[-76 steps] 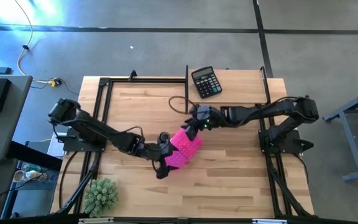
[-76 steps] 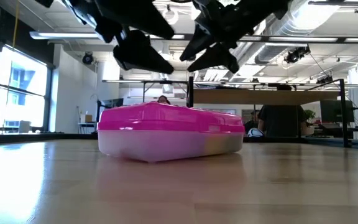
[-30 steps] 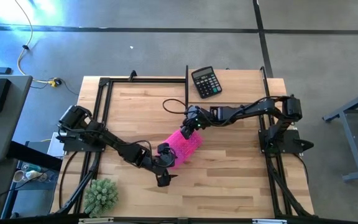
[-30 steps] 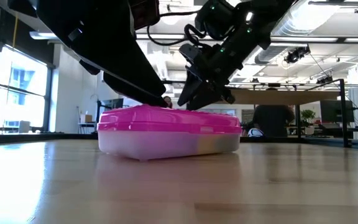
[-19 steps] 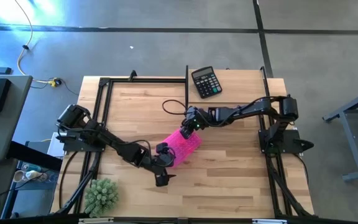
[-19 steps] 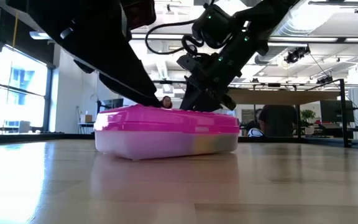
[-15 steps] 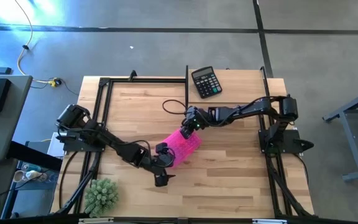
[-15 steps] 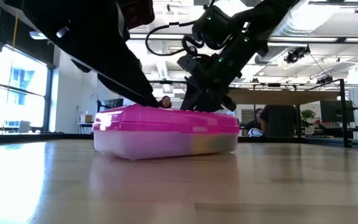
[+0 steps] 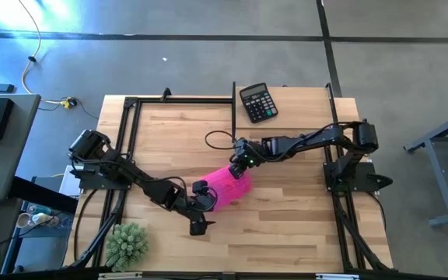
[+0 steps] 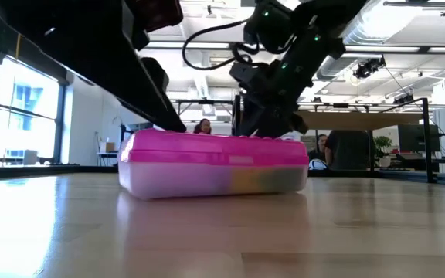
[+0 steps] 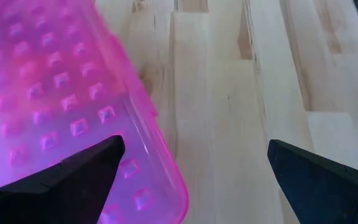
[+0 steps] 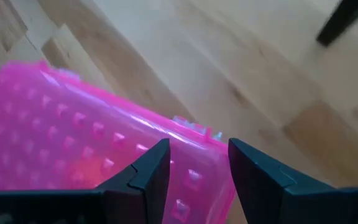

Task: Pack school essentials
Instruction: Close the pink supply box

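The pink-lidded clear case [image 9: 229, 187] lies flat on its clear base [image 10: 207, 179] at the table's middle, lid up. A yellowish shape [image 10: 247, 181] shows through the base wall; the school essentials are otherwise hidden. My left gripper [image 9: 201, 201] is open at the case's near-left end; in its wrist view it [image 11: 194, 165] straddles the lid's corner [image 11: 135, 186]. My right gripper [image 9: 243, 162] is open over the case's far-right end, its fingers [image 12: 146, 177] astride the lid's end edge. My left gripper has one finger [image 11: 73, 174] on the top of the lid near its near-left corner [image 11: 114, 124], coming slanting from above; the other finger [image 11: 322, 177] stands over bare table. The case lies flat on the table. My right gripper has its fingertips on either side of the lid's far-right end edge [image 12: 194, 134], coming from above and pointing down [image 10: 265, 116]. Nothing is pinched between them, and the case stays flat on the table.
A black calculator [image 9: 257, 102] lies near the table's far edge. A green spiky plant [image 9: 125, 243] stands at the near-left corner. Black frame rails [image 9: 134, 117] run along the table's left, far and right sides. People [image 10: 346, 147] sit in the room beyond.
My right gripper has come down and toward the near edge to the lid's far-right end. My left gripper has shifted slightly toward the near-left. The case has slid a little along the table toward the near edge, staying flat.
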### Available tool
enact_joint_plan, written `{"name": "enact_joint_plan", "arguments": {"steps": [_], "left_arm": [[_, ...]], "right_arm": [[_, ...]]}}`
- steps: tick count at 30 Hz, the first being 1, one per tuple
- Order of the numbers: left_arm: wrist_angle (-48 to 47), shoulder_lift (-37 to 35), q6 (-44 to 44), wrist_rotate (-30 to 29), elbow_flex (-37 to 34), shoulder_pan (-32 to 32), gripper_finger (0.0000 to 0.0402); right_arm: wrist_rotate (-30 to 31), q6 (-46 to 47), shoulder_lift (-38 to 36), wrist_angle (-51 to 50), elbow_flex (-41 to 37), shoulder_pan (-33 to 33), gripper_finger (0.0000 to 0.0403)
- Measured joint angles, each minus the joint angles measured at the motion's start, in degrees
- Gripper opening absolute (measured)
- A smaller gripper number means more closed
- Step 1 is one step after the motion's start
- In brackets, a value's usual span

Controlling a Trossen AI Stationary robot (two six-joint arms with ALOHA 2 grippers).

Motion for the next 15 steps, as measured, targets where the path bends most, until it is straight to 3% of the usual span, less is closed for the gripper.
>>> {"name": "enact_joint_plan", "arguments": {"steps": [15], "left_arm": [[-7.1,-3.6,1.5,-2.8,-0.3,-0.1,0.04]], "right_arm": [[0.8,7.5,-1.9,-5.7,-0.1,5.9,0.0153]]}}
